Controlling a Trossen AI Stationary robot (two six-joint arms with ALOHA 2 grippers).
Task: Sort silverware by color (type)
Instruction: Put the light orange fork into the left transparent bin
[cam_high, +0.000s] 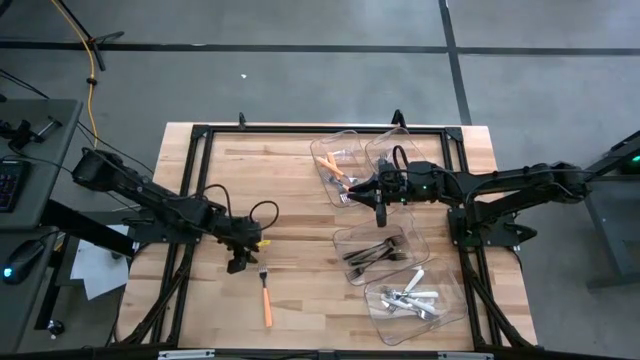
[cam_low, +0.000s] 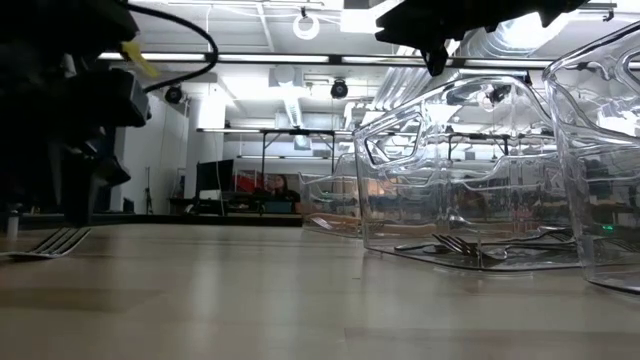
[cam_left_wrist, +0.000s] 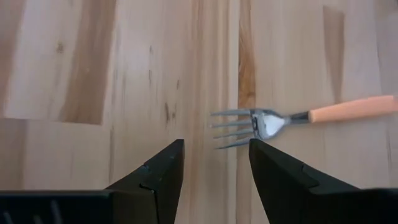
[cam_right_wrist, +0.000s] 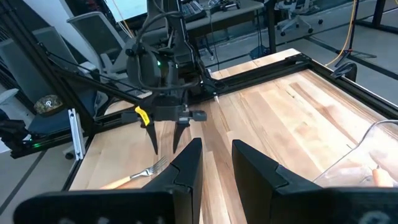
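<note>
One fork (cam_high: 266, 293) with an orange handle lies flat on the bare wood near the table's near edge, its metal head (cam_left_wrist: 261, 122) pointing toward the far edge. My left gripper (cam_high: 238, 264) is open and points down just left of the fork's tines (cam_low: 50, 243), touching nothing; the left wrist view shows its fingers (cam_left_wrist: 216, 163) beside the tines. My right gripper (cam_high: 381, 214) is open and empty, raised between the clear bins on the right half. The right wrist view looks past its fingers (cam_right_wrist: 216, 163) at the left gripper (cam_right_wrist: 165, 142) and the fork (cam_right_wrist: 144, 172).
Several clear plastic bins stand on the table's right half: one with orange-handled pieces (cam_high: 338, 166), one beside it (cam_high: 400, 148), one with dark metal pieces (cam_high: 379, 251), one with white-handled pieces (cam_high: 414, 297). Bare wood (cam_high: 300, 220) lies between the fork and the bins.
</note>
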